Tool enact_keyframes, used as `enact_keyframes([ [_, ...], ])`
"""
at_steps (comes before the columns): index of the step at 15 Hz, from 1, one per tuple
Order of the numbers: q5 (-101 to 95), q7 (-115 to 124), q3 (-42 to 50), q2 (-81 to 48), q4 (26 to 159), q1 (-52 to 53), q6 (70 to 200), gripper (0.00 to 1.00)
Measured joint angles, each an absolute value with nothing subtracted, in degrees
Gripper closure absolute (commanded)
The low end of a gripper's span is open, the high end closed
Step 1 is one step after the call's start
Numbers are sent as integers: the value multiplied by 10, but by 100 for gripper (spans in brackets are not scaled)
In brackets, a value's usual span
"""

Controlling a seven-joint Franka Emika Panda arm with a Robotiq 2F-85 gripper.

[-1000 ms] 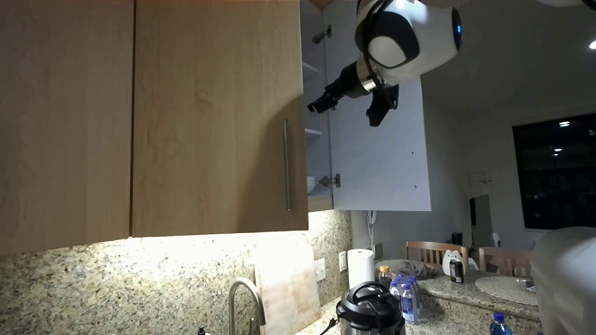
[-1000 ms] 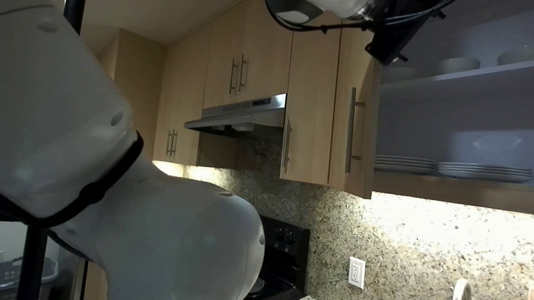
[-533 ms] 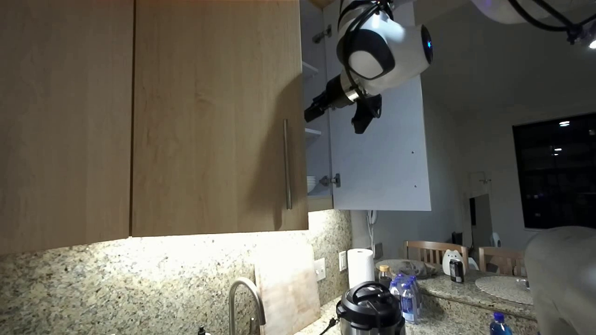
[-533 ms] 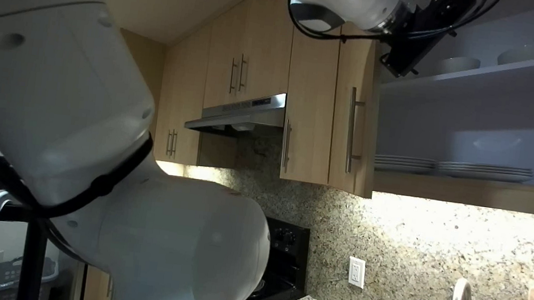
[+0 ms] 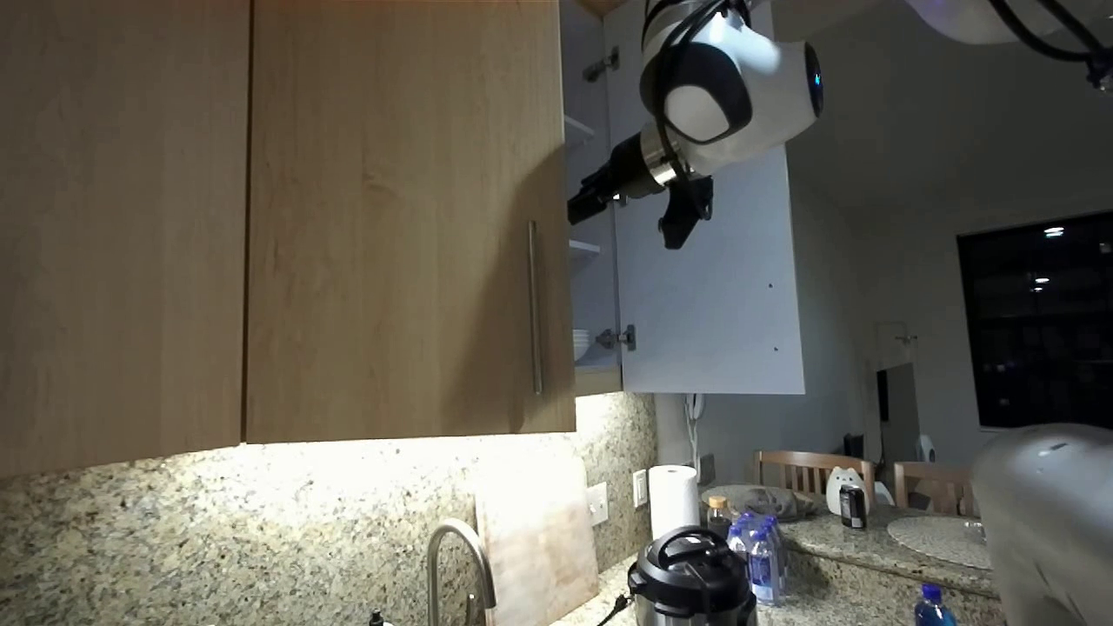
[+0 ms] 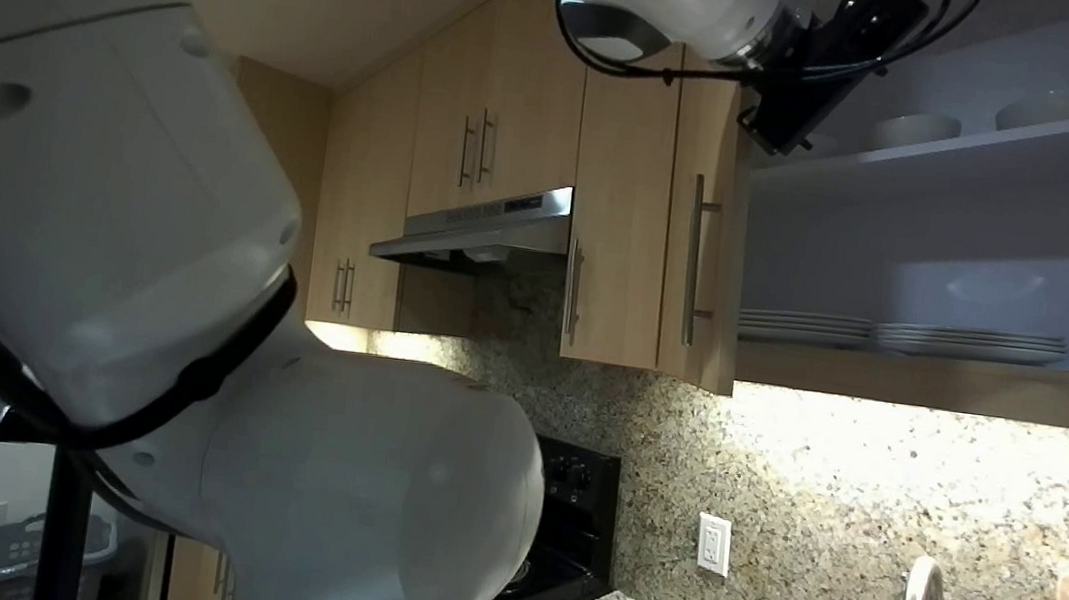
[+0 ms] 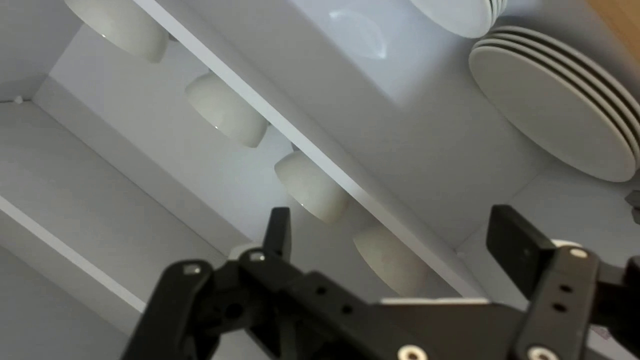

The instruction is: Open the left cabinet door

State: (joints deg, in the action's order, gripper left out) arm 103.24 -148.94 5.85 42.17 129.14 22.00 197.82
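Two fingers (image 7: 515, 245) of mine stand wide apart along the bottom of the wrist view, a broad gap between them and nothing gripped. Just beyond runs the front edge of a shelf (image 7: 345, 180), slanting from upper left to lower right; bowls (image 7: 310, 185) line its lower-left side, and stacked plates (image 7: 552, 110) sit in the upper right of the frame, so I am aimed inside, past any door front. In an exterior view my tips end at the right-hand edge of the left cabinet door (image 5: 391, 261), which fills the centre left of the frame; its slim silver handle (image 5: 535, 309) is free of me, and whether I touch the wood I cannot tell. What has just changed is small: over the last half second that door's free edge has slipped a little leftward, right of centre in an exterior view, and my arm (image 6: 684, 5) has gone the same way. I take this to mean I am pushing from the inner side, and that the door is partway open with more swing to go. My next move should probably follow an arc, since a straight push could slide me off. Farther right, the pale door panel (image 5: 713, 304) stands swung out above a black-lidded pot (image 5: 693, 574) on the bench (image 5: 809, 604).
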Motion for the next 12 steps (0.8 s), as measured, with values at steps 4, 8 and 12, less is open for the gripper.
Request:
enact_keyframes([
  [4,1033,-1489,34,457,1326,220,1978,0],
  [8,1033,-1486,4,492,1361,219,1978,0],
  [12,1033,-1479,-34,513,1385,219,1978,0],
])
